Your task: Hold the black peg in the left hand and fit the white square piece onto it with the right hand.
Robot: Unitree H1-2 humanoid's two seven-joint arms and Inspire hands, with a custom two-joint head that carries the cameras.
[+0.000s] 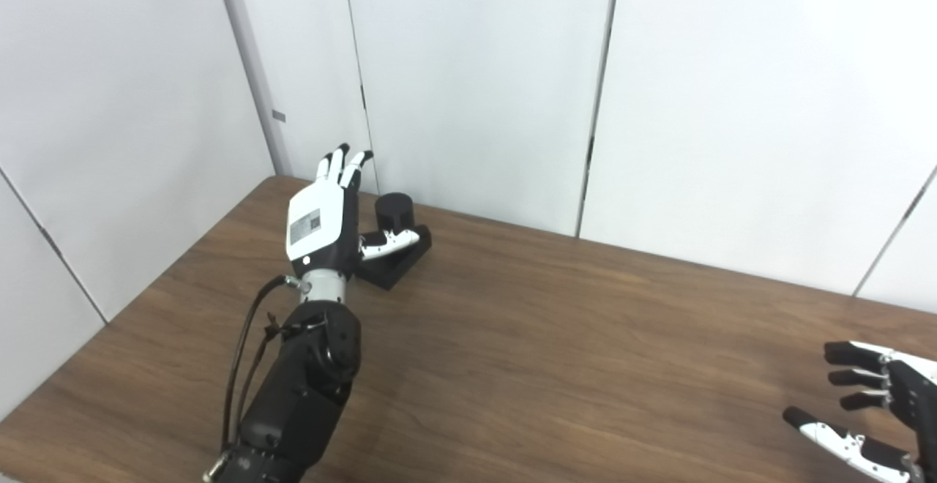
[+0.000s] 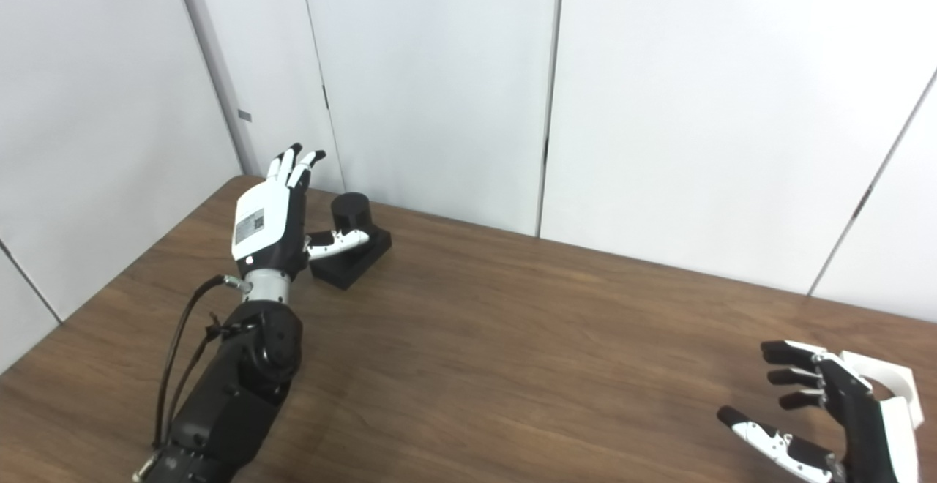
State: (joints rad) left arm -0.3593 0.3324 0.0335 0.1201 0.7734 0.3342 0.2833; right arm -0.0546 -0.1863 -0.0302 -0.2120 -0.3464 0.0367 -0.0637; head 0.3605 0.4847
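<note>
The black peg (image 1: pixel 395 211) is a short round post on a black square base (image 1: pixel 399 257), standing on the table at the far left. My left hand (image 1: pixel 326 216) is open just left of it, fingers pointing up and away, thumb reaching over the base. My right hand (image 2: pixel 820 410) is open at the near right, fingers curled apart, holding nothing. The white square piece (image 2: pixel 889 384) lies on the table just behind the right hand, partly hidden by it; it shows only in the right eye view.
The wooden table (image 1: pixel 556 351) runs across the view, its far edge against white wall panels (image 1: pixel 476 80). The left forearm with a looped black cable (image 1: pixel 245 355) stretches over the table's left part.
</note>
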